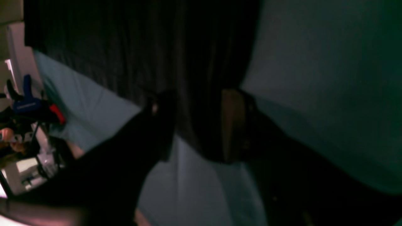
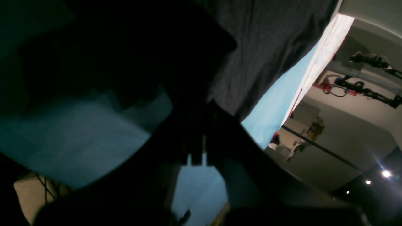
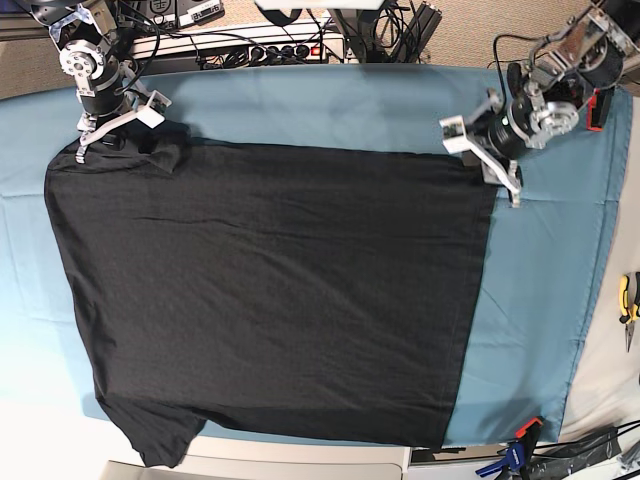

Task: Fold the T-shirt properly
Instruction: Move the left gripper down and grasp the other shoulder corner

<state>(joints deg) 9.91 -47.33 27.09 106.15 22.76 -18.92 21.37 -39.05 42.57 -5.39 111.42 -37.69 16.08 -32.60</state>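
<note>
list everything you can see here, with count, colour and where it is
T-shirt: one, black, plain side up, spread flat across the table, a sleeve hanging over the near edge
table cloth: one, teal blue, covering the table under the shirt
pliers: one, yellow handles, at the base view's far right edge, beyond the cloth
clamp: one, blue and black with a red tip, at the cloth's near right corner
power strip and cables: several, black and white, along the far edge
right gripper: one, silver and black, shut on the T-shirt at its far corner, base view's left
left gripper: one, silver and black, jaws apart near the T-shirt's other far corner, base view's right
</note>
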